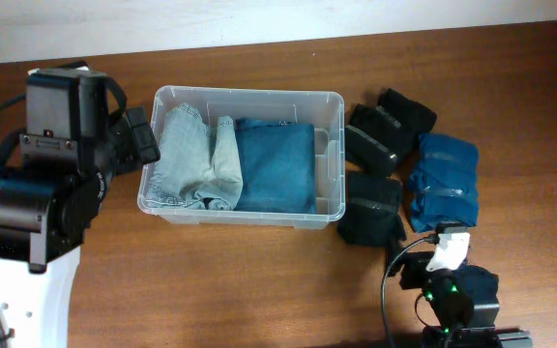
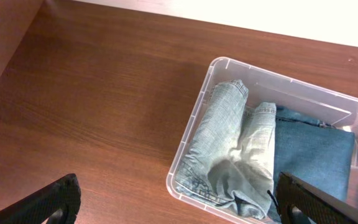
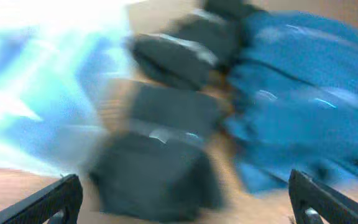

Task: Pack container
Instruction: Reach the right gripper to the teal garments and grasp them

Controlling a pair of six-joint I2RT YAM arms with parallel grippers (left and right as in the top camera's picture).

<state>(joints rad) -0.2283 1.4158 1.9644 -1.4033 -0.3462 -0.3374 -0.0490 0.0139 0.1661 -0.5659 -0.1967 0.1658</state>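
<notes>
While wood-grained, table (image 1: 259,280) under container (image 1: 249,220)

No legible text/labels anywhere

Left arm (image 1: 61,135): boxy matt black housings are seen above a white lower link (image 1: 27,290).
Left tool (image 2: 178,190): black fingers (image 2: 51,202), finely textured.
Right arm (image 1: 457,300): black body dotted with green lights (image 1: 431,290), capped by a white part (image 1: 450,249), trailed by thin black cables (image 1: 391,280).
</notes>
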